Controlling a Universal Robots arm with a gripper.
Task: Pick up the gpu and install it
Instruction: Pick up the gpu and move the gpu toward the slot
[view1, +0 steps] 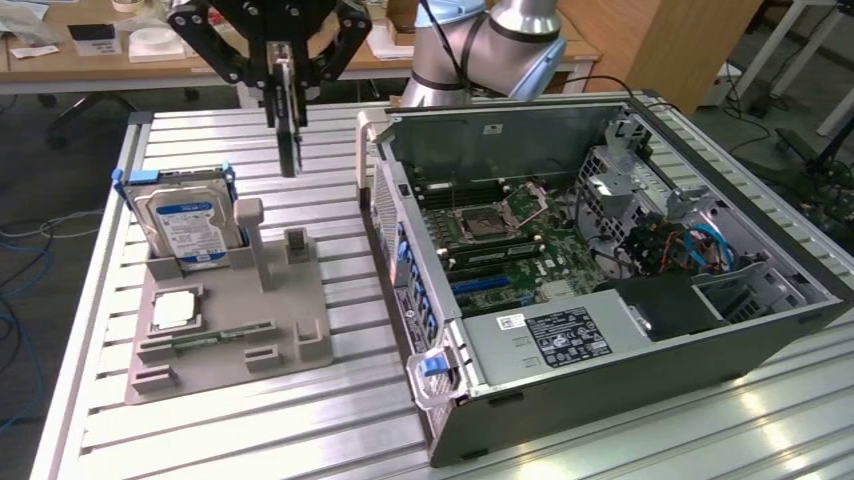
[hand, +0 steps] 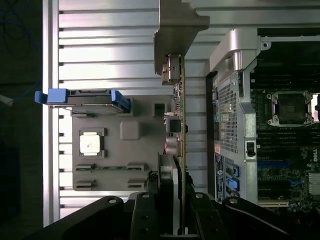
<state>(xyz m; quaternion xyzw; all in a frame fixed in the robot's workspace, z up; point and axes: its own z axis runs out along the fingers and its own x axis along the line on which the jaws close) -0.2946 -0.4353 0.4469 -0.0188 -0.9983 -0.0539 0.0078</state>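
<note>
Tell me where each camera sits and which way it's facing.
Exterior view: off the arm, looking down across the table at the tray and open computer case; shows the arm and jaws gripping the gpu.
Wrist view: on the wrist, looking down along the gpu; the jaws' black links show.
Both share gpu, tray, hard drive, computer case.

The end effector (view1: 286, 75) is black. The gpu (view1: 287, 130) looks dark where the exterior view sees it edge-on; the wrist view shows its green board edge and silver-grey end bracket (hand: 175, 27). The hard drive (view1: 191, 225) is silver with a blue-and-white label and blue side rails. The holder (view1: 300, 310) is plain grey, and the table (view1: 200, 430) is pale silver, striped with parallel grooves. The computer case (view1: 641, 380) is dark grey, its motherboard (view1: 501, 245) dark green, with blue cables (view1: 703, 245) inside.
</note>
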